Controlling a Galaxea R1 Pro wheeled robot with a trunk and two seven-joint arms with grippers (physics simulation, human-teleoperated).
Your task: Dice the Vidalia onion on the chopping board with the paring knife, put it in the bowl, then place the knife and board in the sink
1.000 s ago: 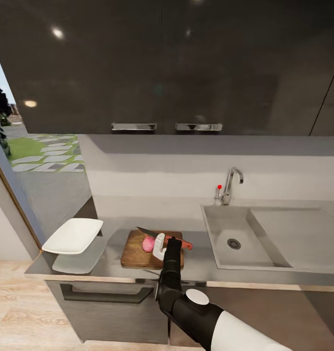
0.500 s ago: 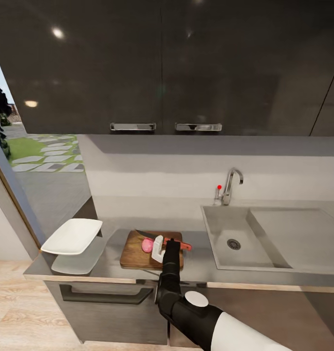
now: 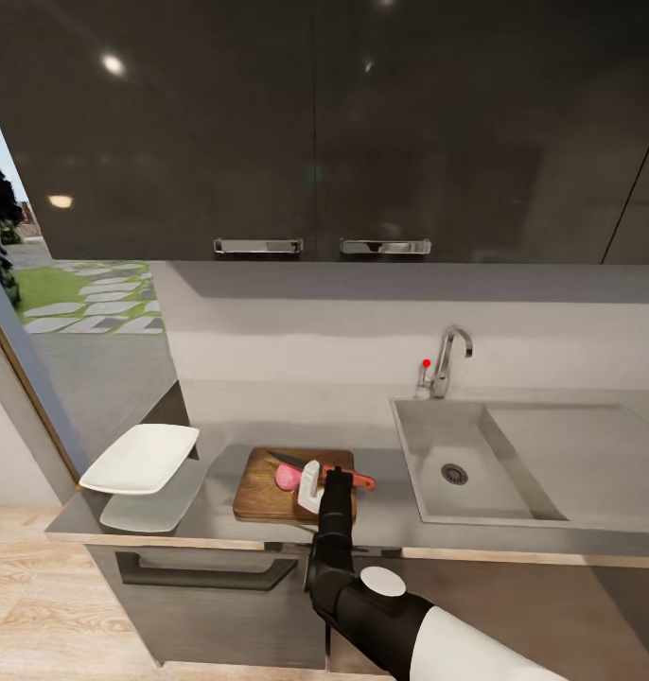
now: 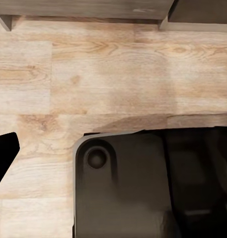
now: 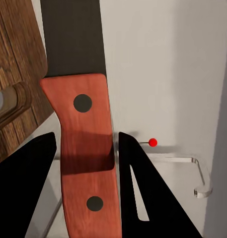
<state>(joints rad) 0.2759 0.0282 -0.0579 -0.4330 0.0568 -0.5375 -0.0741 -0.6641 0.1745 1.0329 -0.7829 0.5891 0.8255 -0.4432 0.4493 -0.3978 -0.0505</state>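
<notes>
- Right gripper (image 3: 310,478) sits over the board (image 3: 263,487); jaws closed on the red handle of the knife (image 5: 86,144), blade pointing toward 10 o'clock.
- Onion (image 3: 288,477) rests on the board, touching the blade.
- Bowl (image 3: 140,457) stands at 9 o'clock of the board on the surface (image 3: 391,515); sink (image 3: 438,473) at 3 o'clock.
- Left jaws: state cannot be told; floor (image 4: 108,74) below.

My right gripper (image 3: 317,478) covers the middle of the knife (image 3: 348,475) and the 3 o'clock edge of the onion (image 3: 288,476). At my right wrist, the knife's blade tip and handle end run off the picture. My forearm hides the board's (image 3: 258,492) near corner at 5 o'clock.
</notes>
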